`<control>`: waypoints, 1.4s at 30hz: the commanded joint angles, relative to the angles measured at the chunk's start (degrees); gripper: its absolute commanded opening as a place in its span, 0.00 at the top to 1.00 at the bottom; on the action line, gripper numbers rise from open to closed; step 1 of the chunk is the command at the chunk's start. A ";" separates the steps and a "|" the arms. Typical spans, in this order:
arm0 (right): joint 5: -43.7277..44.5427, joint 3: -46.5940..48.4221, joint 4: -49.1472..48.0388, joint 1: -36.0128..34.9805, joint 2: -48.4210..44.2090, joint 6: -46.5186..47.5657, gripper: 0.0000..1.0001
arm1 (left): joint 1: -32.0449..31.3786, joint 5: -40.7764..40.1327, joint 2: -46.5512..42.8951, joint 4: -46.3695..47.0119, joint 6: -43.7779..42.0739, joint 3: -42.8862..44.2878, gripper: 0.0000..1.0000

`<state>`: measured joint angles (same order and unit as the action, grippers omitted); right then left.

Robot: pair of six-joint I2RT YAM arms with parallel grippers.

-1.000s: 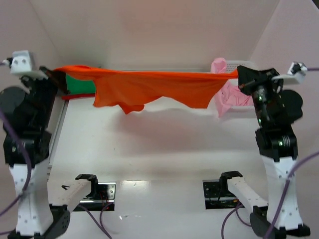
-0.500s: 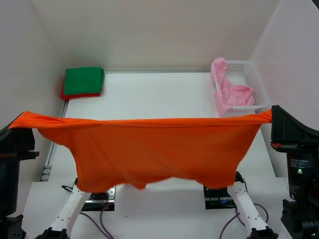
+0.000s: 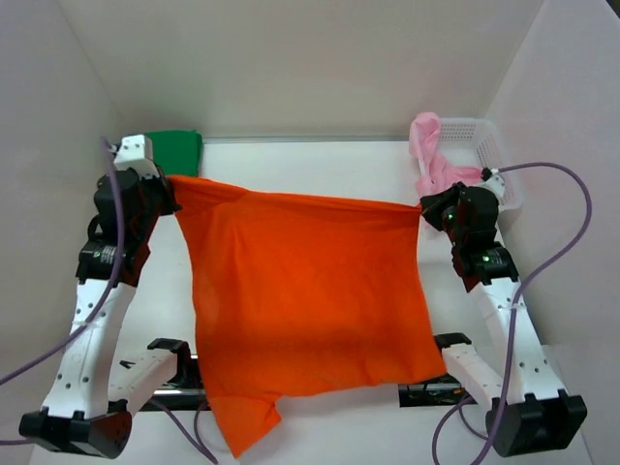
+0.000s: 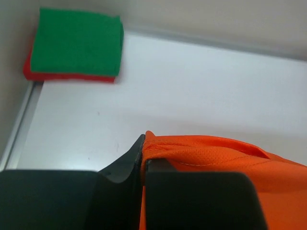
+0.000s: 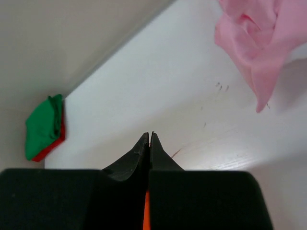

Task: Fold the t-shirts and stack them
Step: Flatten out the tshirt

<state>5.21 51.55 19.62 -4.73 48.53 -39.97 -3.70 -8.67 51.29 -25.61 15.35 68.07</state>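
Over the middle of the desk [image 3: 320, 165] the orange tee [image 3: 305, 300] hangs spread. Its far edge is stretched between the left end effector [image 3: 169, 188] and the right end effector [image 3: 426, 207], each clenched on a corner, and its near hem runs to the desk's front edge. Laying it flat looks like the step in hand. Both corners should go down together and level, under even tension so no wrinkle sets, and far enough back that the hem lands on the desk. The folded green tee [image 3: 174, 147] sits on the red tee [image 4: 67, 77] far left, and the pink tee [image 3: 441, 174] drapes from the basket [image 3: 489, 136].
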 commanded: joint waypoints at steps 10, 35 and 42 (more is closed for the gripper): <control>4.62 -5.06 -16.45 0.16 17.29 -6.00 1.00 | 0.10 -5.75 20.14 14.43 0.82 -3.04 1.00; 4.80 42.49 -14.87 0.69 71.86 -2.49 1.00 | 1.77 -6.54 68.14 13.92 -10.08 37.30 1.00; 4.81 46.01 -14.78 1.30 75.04 -2.49 1.00 | 1.77 -7.07 72.46 13.39 -11.22 43.63 1.00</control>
<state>8.34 93.54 5.69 -4.47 123.68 -43.51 -2.33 -14.11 122.98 -14.33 6.37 106.69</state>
